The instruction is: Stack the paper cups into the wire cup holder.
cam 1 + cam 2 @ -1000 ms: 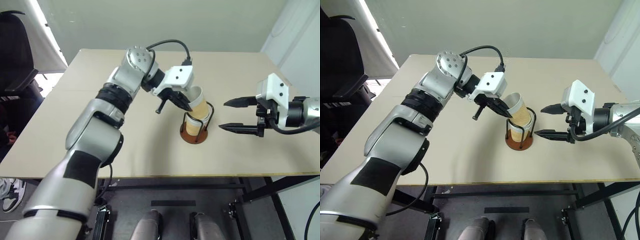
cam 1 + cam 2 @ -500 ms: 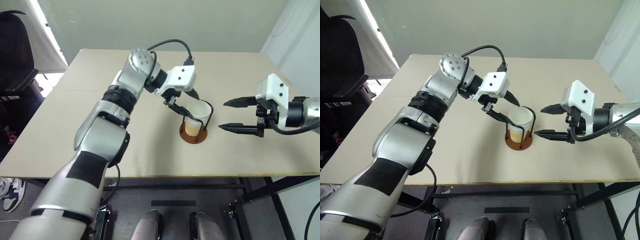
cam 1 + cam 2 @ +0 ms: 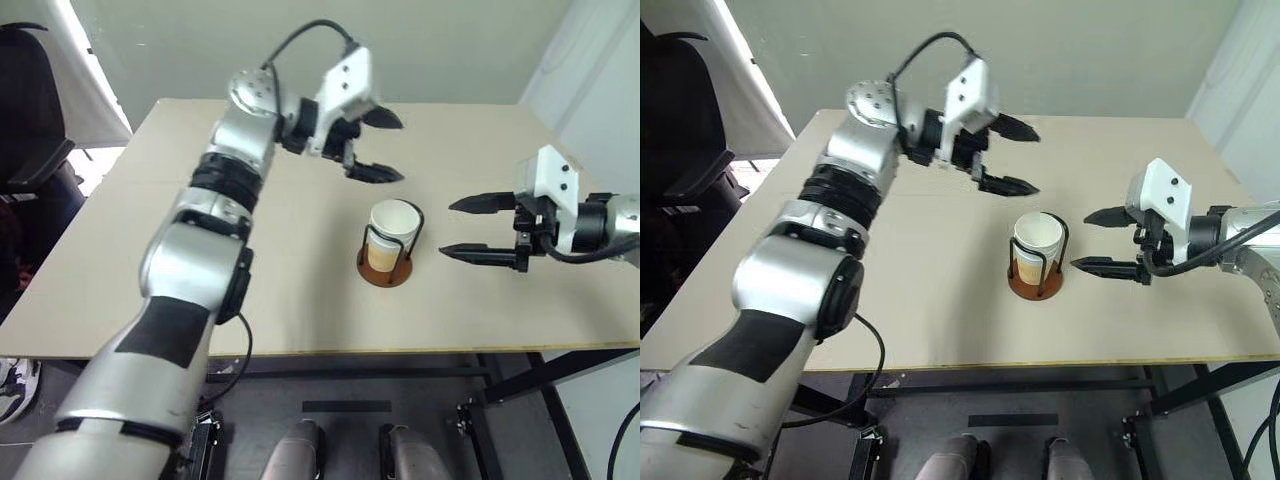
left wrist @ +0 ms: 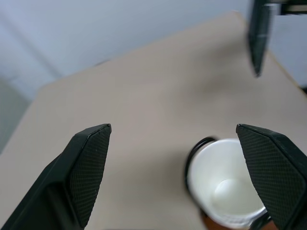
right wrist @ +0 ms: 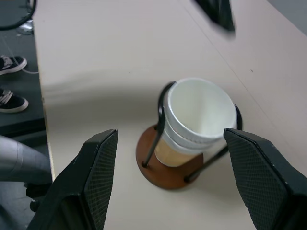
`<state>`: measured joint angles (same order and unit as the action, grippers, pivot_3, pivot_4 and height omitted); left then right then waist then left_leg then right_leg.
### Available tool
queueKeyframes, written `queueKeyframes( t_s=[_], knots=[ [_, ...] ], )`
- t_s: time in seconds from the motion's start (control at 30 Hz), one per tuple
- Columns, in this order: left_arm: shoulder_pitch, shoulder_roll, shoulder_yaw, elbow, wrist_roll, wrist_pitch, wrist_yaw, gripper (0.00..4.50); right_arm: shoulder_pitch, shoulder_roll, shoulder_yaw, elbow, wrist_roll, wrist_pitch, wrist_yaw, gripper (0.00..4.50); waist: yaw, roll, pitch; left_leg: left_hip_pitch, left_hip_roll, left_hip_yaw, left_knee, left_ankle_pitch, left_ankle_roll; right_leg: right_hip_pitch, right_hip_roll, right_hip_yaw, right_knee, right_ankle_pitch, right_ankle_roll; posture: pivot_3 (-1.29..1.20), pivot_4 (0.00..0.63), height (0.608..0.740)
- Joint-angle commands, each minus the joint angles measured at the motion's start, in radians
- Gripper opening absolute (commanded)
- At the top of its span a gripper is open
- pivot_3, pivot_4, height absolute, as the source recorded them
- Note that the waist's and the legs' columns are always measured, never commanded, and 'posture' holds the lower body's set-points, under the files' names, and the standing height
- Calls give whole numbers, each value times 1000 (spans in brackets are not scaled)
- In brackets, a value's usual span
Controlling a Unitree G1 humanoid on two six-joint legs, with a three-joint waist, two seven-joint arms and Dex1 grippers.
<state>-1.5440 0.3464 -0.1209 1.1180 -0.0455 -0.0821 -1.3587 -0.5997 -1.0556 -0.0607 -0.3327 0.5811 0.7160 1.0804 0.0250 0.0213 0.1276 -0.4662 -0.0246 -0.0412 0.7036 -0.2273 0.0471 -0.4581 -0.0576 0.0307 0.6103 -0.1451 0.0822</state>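
Paper cups are seen nested in the wire cup holder, near the middle of the bench. The stack stands upright: long axis vertical, open mouths up, narrow ends down on the reddish-brown disc base. White rims are stacked at the top, with the yellow-orange wall visible lower down between the black wire loops. In the right wrist view at least two rims are seen one inside the other; the exact count cannot be told.

Left tool is held above the bench, behind the holder and well clear of it, pointed toward the robot's right. Its fingers are spread wide and nothing is gripped.

Right tool is held just beside the holder on its right, pointed at it, apart from the wire. Its fingers are also spread wide, one above the other, and nothing is gripped.

A black chair is seen at the bench's left edge.
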Motion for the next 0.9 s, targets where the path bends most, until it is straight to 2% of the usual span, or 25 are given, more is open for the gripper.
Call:
queueKeyframes(
  t_s=[0.03,0.23,0.5,0.6,0.73,0.9],
  knots=[
    [48,62,68,-80,-47,81,32,4475,-21,5,-17,52,-21,-24,1,3552,-2,0,0,0,0,0,0,0,0,0,0,0,0,0,0,0,150,740],
    [245,169,160,-269,-99,225,142,4475,-41,33,9,228,-98,-95,9,3552,-2,0,0,0,0,0,0,4,0,0,0,0,1,1,-1,0,150,740],
    [526,239,252,-594,-195,425,262,4475,-90,65,24,455,-178,-185,40,3552,0,0,0,1,0,0,0,7,0,1,0,-1,1,3,-4,0,150,740],
    [625,259,267,-706,-236,492,272,4475,-112,81,19,522,-197,-215,45,3552,-3,0,0,8,0,0,-3,7,0,6,0,0,1,1,-7,0,150,740],
    [691,280,266,-779,-276,546,263,4475,-132,94,16,597,-218,-256,58,3552,-1,0,0,12,0,-1,-4,7,-1,8,0,-1,1,-2,-14,0,150,740],
    [704,287,264,-779,-283,551,299,4475,-153,110,21,652,-245,-290,64,3552,-1,0,0,13,0,-1,-4,7,-1,9,0,-1,1,-1,-17,0,150,740]
  ],
)
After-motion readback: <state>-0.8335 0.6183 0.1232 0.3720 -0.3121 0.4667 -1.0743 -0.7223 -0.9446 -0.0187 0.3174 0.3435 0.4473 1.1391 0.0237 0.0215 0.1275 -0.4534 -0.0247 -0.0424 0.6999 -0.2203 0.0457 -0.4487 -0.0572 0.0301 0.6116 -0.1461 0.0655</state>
